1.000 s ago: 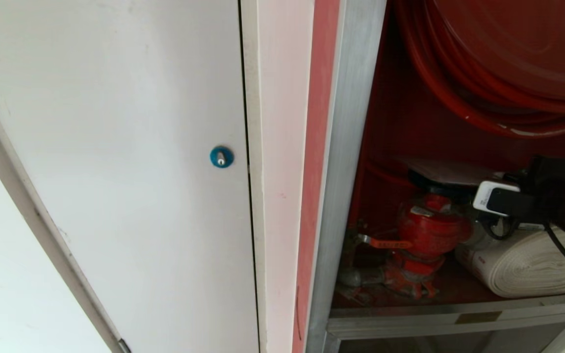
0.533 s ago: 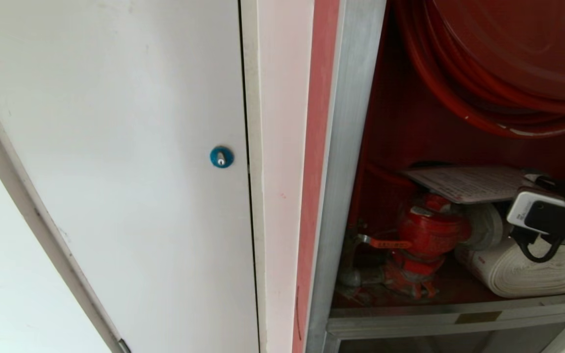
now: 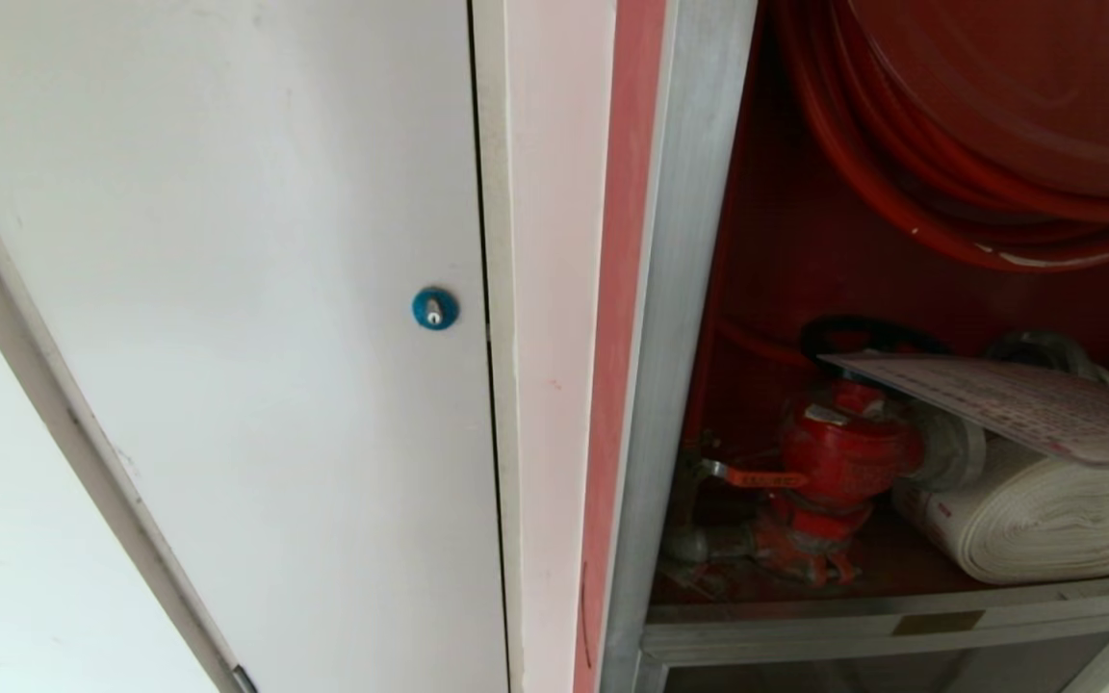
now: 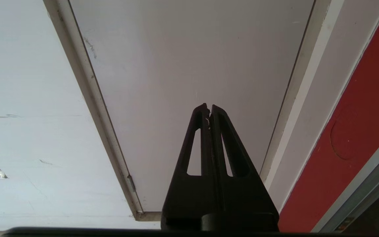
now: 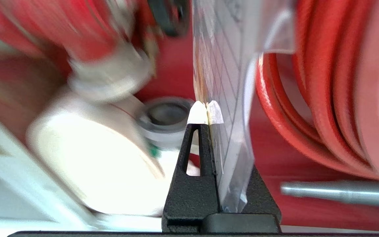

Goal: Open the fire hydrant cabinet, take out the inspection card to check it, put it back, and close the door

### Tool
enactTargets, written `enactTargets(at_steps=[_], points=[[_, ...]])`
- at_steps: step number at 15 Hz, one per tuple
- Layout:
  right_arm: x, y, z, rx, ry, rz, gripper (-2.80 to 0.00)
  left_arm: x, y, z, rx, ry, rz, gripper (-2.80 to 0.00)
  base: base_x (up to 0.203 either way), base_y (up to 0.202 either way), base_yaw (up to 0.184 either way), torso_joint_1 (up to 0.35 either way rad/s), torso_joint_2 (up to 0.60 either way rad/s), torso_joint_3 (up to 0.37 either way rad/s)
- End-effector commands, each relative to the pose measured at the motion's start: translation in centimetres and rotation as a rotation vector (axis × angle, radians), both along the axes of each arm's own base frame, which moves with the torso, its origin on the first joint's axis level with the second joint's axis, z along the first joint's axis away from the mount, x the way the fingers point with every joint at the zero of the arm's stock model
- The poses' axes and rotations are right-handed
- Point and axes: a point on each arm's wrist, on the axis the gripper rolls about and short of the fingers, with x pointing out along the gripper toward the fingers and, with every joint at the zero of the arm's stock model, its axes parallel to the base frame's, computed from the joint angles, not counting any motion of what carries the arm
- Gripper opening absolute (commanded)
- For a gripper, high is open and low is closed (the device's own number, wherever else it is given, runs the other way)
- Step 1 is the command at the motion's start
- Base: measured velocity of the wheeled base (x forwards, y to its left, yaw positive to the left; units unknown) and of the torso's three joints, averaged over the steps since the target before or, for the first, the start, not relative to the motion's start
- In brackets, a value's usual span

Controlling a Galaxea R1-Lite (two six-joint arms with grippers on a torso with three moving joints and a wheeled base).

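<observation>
A plain white door [image 3: 227, 289] with a small round blue lock [image 3: 435, 308] fills the left half of the head view, with a pale white-and-red painted strip [image 3: 612, 289] down the middle. To its right stands the fire hydrant cabinet [image 3: 680, 337], a tall silver aluminium-framed box with a red interior, standing open; its glass door cannot be seen. A large red hose reel [image 3: 988, 125] wound with red hose takes up the upper right of that view. Along the lower right lies a flat rolled white canvas hose [image 3: 1045, 520], and just left of it sits the red hydrant valve [image 3: 838, 462] with a black handwheel above it. The inspection card [image 3: 1026, 399], a white printed grid sheet in a clear plastic sleeve, hangs tilted over the valve and the rolled hose, running off the right edge. In the right wrist view the right gripper [image 5: 206, 107] is clamped on the card's edge, its white-tipped fingers pressed together on the sleeve. In the left wrist view the left gripper [image 4: 208, 108] points at the white door, its black fingers together and holding nothing.
</observation>
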Motion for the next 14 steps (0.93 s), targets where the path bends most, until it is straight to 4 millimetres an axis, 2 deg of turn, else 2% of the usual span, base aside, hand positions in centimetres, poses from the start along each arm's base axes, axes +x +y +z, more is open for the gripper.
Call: enactTargets(at_steps=[1, 4, 7, 11, 14], points=[[-2.7, 0.3, 1.2, 0.077, -0.002, 0.049, -2.80, 0.1, 0.0, -0.3, 0.000, 0.012, 0.000, -2.80, 0.000, 0.000, 0.000, 0.000, 0.00, 0.000], [-4.4, 0.6, 2.3, 0.245, 0.095, 0.091, -2.80, 0.1, 0.0, -0.3, 0.000, 0.012, 0.000, -2.80, 0.000, 0.000, 0.000, 0.000, 0.00, 0.000], [-5.7, 1.0, 3.3, 0.626, 0.266, 0.164, -2.80, 0.1, 0.0, -0.3, 0.000, 0.012, 0.000, -2.80, 0.000, 0.000, 0.000, 0.000, 0.00, 0.000], [-6.5, 1.8, 3.8, 1.067, 0.509, 0.404, -2.80, 0.1, 0.0, -0.3, 0.000, 0.012, 0.000, -2.80, 0.000, 0.000, 0.000, 0.000, 0.00, 0.000], [-6.7, 2.2, 4.3, 1.225, 0.699, 0.571, -2.80, 0.1, 0.0, -0.3, 0.000, 0.012, 0.000, -2.80, 0.000, 0.000, 0.000, 0.000, 0.00, 0.000]])
